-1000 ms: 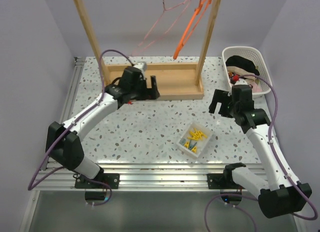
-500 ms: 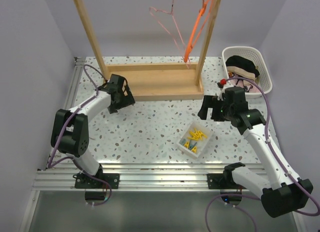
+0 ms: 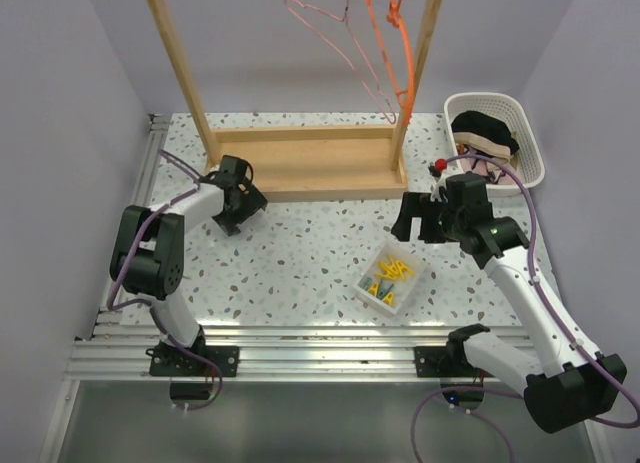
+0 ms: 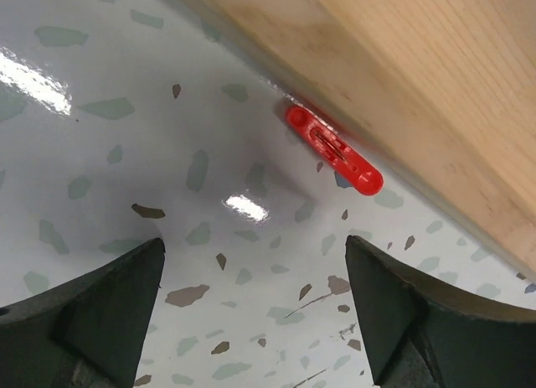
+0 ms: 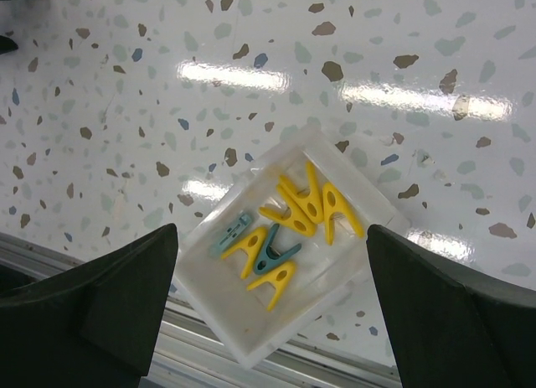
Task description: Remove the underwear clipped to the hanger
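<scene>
On the rack, hangers hang bare; underwear lies in basket, so removal looks done. Left gripper wide over red clip, right gripper wide over tray. Next: probably grab clip.

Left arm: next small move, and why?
Probably lower the open left gripper onto the red plastic clip lying on the table against the wooden rack base, then close. The hangers look bare and the underwear sits in the white basket; only this clip looks stray.
</scene>
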Robot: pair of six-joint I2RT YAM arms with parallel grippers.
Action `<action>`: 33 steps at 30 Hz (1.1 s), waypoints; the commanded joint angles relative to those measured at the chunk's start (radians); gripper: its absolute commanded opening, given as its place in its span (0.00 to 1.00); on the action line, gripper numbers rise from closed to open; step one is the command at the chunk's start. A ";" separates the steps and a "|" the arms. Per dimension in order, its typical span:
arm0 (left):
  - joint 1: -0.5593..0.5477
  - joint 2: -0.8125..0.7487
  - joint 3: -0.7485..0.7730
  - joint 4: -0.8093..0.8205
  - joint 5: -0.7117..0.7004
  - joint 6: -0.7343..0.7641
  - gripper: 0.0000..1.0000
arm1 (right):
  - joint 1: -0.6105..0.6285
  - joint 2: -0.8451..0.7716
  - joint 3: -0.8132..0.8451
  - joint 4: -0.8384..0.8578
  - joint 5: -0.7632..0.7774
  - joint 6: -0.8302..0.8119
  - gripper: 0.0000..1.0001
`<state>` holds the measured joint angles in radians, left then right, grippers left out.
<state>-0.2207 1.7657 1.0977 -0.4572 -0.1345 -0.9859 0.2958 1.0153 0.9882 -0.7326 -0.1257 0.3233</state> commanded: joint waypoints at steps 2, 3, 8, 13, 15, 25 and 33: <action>0.004 0.046 0.051 0.051 0.006 -0.102 0.92 | 0.005 0.003 -0.010 0.024 -0.029 -0.026 0.98; 0.004 0.052 0.054 0.057 0.013 -0.105 0.92 | 0.005 0.005 -0.011 0.027 -0.029 -0.027 0.98; 0.003 0.106 0.105 0.046 0.019 -0.125 0.91 | 0.006 0.014 -0.016 0.035 -0.031 -0.033 0.98; 0.003 0.146 0.146 0.017 -0.004 -0.164 0.91 | 0.006 0.026 -0.013 0.042 -0.038 -0.035 0.98; 0.003 0.156 0.162 0.005 -0.017 -0.186 0.91 | 0.006 0.031 -0.010 0.044 -0.037 -0.036 0.98; 0.006 0.181 0.188 -0.060 -0.063 -0.263 0.90 | 0.006 0.066 -0.008 0.070 -0.063 -0.027 0.98; 0.030 0.218 0.188 -0.055 -0.025 -0.283 0.71 | 0.006 0.077 0.000 0.081 -0.065 -0.020 0.98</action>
<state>-0.2081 1.9186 1.2877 -0.5415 -0.1421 -1.2255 0.2966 1.0920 0.9733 -0.6865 -0.1661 0.3065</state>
